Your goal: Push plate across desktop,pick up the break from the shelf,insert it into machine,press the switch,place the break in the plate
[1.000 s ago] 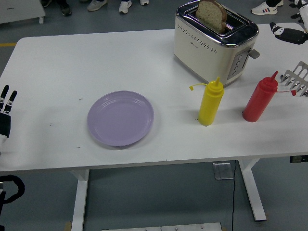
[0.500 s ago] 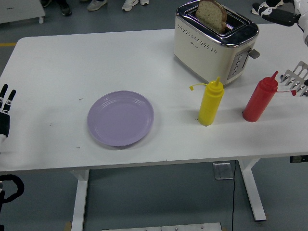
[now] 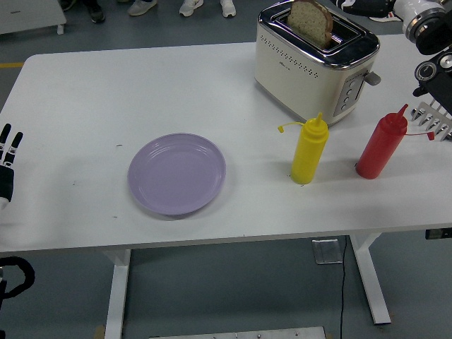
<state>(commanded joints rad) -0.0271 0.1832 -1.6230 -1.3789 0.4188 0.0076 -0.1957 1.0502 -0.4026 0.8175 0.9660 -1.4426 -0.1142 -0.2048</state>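
We see a yellow squeeze bottle (image 3: 308, 152) and a red squeeze bottle (image 3: 381, 145) standing upright and apart on the white table (image 3: 106, 85). Beyond the far edge, pairs of shoes (image 3: 187, 6) stand on the grey floor (image 3: 212, 296).

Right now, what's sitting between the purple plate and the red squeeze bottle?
Head view: the yellow squeeze bottle stands between the purple plate and the red squeeze bottle.
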